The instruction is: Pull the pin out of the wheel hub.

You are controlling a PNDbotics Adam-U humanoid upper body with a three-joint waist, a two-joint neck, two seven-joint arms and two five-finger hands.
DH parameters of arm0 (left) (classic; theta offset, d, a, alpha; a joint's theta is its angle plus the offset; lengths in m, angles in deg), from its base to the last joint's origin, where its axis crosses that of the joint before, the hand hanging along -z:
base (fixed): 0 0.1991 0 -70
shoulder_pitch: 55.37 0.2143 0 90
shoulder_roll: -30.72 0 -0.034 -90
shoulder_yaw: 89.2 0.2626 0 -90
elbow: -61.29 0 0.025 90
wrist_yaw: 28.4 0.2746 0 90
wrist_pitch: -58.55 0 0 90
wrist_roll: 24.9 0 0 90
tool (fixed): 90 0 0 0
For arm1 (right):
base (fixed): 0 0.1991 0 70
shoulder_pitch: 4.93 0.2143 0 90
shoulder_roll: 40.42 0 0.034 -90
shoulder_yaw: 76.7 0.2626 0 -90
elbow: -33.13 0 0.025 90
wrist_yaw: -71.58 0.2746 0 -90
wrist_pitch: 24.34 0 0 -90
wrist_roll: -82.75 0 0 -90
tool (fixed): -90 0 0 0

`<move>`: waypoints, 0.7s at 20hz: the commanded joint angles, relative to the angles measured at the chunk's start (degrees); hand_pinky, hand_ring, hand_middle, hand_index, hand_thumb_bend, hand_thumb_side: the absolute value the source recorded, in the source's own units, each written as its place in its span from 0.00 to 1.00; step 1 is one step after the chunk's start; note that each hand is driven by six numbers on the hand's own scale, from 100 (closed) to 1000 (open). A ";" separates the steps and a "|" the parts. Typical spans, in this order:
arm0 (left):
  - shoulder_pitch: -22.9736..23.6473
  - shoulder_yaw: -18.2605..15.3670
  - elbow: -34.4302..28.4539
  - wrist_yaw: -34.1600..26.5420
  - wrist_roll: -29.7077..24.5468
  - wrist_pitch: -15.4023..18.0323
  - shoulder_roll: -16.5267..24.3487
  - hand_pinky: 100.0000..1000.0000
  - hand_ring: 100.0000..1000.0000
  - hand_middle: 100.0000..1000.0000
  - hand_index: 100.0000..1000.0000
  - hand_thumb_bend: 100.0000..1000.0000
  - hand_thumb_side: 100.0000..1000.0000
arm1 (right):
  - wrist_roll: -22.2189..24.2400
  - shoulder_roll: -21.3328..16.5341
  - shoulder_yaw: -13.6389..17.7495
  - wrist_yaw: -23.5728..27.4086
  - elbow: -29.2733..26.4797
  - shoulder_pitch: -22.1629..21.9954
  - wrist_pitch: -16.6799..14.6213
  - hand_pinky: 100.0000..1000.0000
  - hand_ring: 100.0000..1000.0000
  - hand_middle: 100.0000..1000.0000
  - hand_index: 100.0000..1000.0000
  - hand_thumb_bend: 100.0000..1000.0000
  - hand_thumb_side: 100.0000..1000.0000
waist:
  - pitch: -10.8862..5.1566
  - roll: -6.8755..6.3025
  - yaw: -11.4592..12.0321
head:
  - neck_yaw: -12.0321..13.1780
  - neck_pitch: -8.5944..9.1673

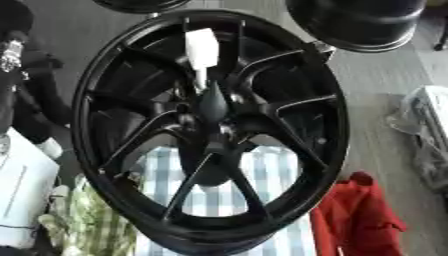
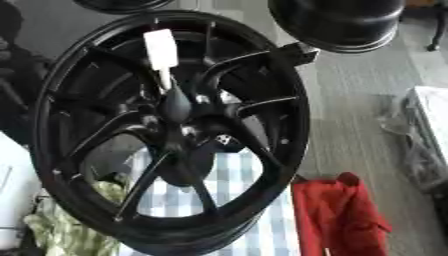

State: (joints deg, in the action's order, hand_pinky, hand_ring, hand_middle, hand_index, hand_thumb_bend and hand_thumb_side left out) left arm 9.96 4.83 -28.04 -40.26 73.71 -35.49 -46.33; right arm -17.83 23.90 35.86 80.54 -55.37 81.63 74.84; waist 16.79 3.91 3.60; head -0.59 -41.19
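Observation:
A black spoked wheel [image 1: 131, 75] fills the middle of both views, standing tilted towards me. From its hub [image 1: 214, 125] a black cone-shaped pin [image 1: 213, 102] points up and out. A thin pale stem leads from the cone to a white flat tab [image 1: 201, 46]. The same pin [image 2: 175, 105] and white tab [image 2: 160, 47] show further left in the right eye view. Neither of my hands appears in either view, and nothing touches the pin.
Under the wheel lies a blue-and-white checked cloth [image 1: 262, 170]. A red cloth [image 1: 354, 215] is at the lower right and a green checked cloth [image 1: 83, 220] at the lower left. Another black rim [image 1: 359, 20] stands at the upper right. A white object [image 1: 22, 190] lies at the left.

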 commanded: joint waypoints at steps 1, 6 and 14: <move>-0.54 -0.74 -1.13 -0.31 -0.01 0.05 1.34 0.74 0.82 0.74 0.78 0.00 0.85 | -3.75 -0.85 0.95 2.79 -0.47 1.03 0.13 0.90 0.81 0.88 0.90 0.03 0.62 | -0.73 -0.13 -0.01 | -0.21 0.57; -0.67 -0.60 -1.16 -0.40 -0.19 -0.09 0.70 0.74 0.82 0.74 0.78 0.00 0.85 | -10.57 0.22 -0.13 8.96 -2.55 3.99 -0.38 0.88 0.74 0.77 0.79 0.00 0.49 | -0.77 -0.06 0.22 | -0.62 0.49; -2.69 -0.73 -1.77 -1.50 0.01 -0.38 -3.32 0.74 0.82 0.74 0.77 0.00 0.85 | -11.72 6.53 -4.74 23.09 -5.62 14.61 -10.62 0.90 0.74 0.76 0.79 0.00 0.46 | -0.94 -0.42 1.29 | -1.33 0.61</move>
State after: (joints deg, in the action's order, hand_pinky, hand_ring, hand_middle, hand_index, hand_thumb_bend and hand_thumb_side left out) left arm 8.24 4.81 -28.49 -41.37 73.64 -35.69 -50.04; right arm -29.94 31.10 31.21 102.13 -60.02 95.72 65.59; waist 16.78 3.65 4.97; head -1.67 -41.18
